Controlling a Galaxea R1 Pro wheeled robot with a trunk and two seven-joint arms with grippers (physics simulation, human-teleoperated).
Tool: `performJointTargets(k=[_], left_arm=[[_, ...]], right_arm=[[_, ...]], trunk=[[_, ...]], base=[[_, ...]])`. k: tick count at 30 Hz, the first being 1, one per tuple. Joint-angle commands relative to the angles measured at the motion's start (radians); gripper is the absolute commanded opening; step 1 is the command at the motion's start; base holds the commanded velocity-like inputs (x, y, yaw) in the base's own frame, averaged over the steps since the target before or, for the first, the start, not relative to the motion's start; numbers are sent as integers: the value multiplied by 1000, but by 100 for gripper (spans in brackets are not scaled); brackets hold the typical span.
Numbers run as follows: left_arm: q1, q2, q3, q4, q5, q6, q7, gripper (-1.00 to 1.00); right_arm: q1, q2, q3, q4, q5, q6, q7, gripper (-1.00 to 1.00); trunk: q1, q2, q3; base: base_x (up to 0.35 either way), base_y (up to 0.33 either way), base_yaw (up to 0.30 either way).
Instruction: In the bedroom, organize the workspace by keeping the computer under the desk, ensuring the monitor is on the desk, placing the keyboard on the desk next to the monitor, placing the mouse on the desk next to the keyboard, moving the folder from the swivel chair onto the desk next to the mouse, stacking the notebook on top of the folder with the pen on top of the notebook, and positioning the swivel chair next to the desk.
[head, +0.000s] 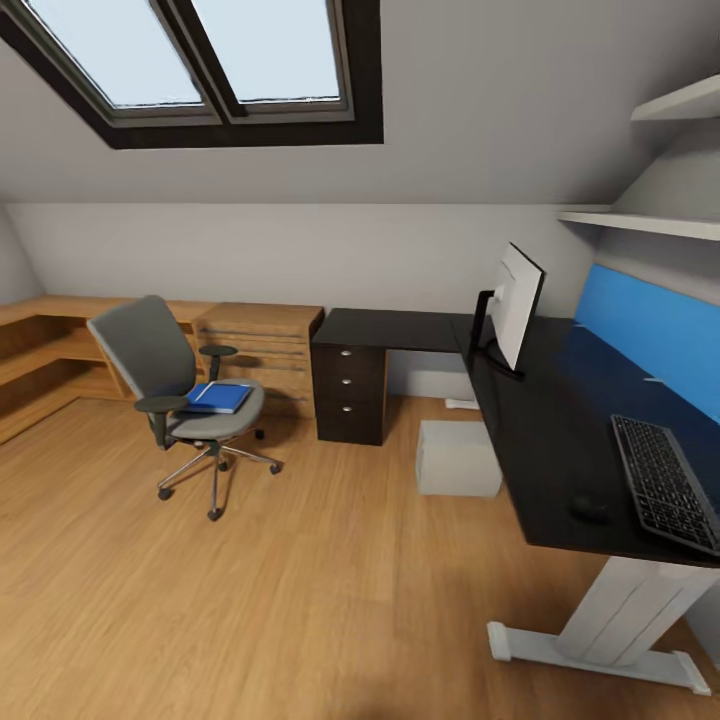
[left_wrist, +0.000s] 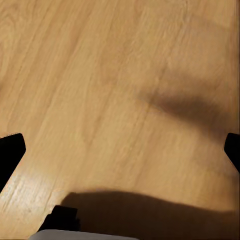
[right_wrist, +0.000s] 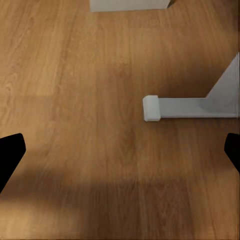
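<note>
Folder (head: 220, 397) flat on swivel chair (head: 165, 385) seat, well apart from bench (head: 545, 420) | left end effector (left_wrist: 120, 147) and right end effector (right_wrist: 120, 150) spread wide, empty, above floor | risk: chair rolls on castors when nudged; folder slides off.

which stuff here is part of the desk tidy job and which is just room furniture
Job things:
swivel chair
folder on its seat
desk
monitor
keyboard
mouse
computer under the desk

Just there:
wooden shelving
wooden drawer chest
skylight
wall shelves
</note>
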Motion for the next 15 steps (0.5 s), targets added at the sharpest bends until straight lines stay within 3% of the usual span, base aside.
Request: performJointTargets(k=[1, 15], left_arm=[[-1, 0, -1, 1, 8, -3, -2, 100], [-1, 0, -2, 0, 7, -4, -2, 100]], right_arm=[[-1, 1, 8, 2, -10, -3, 3, 100], [0, 13, 7, 3, -11, -1, 2, 100]], trunk=[[0, 0, -1], [0, 0, -1]], base=[[-3, -300, 0], [-7, -295, 0]])
